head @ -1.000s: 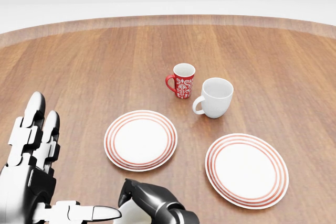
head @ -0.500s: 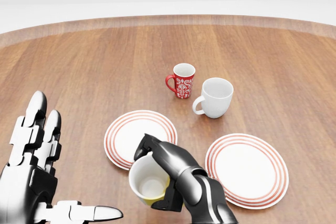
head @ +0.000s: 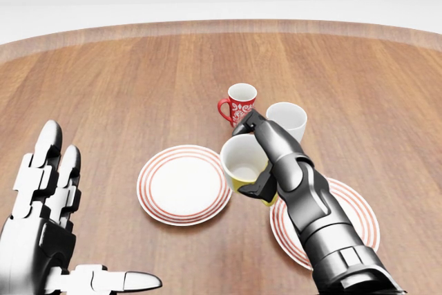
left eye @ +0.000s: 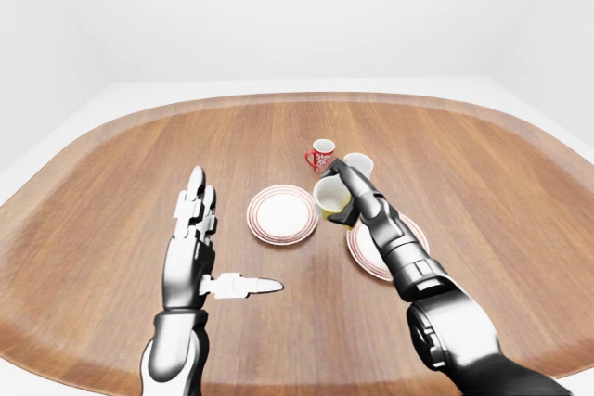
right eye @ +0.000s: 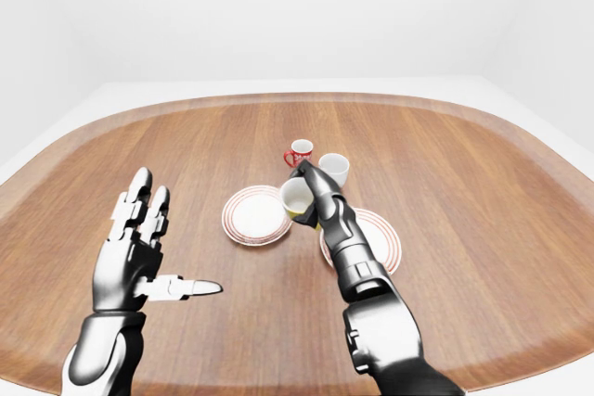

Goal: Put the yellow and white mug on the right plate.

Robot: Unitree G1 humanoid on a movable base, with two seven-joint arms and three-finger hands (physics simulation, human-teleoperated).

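Fingers of the right hand (head: 254, 160) were wrapped round the yellow and white mug (head: 243, 164), held tilted, mouth toward the camera, above the bench (head: 103, 88), between the left plate (head: 184, 184) and the right plate (head: 359, 222). Its forearm crossed the right plate. Well left of that plate, the left hand (head: 48, 240) was raised, fingers spread, thumb out sideways.

Close head view angled down over the table (head: 103, 81); both wider eye views sharing that tabletop.
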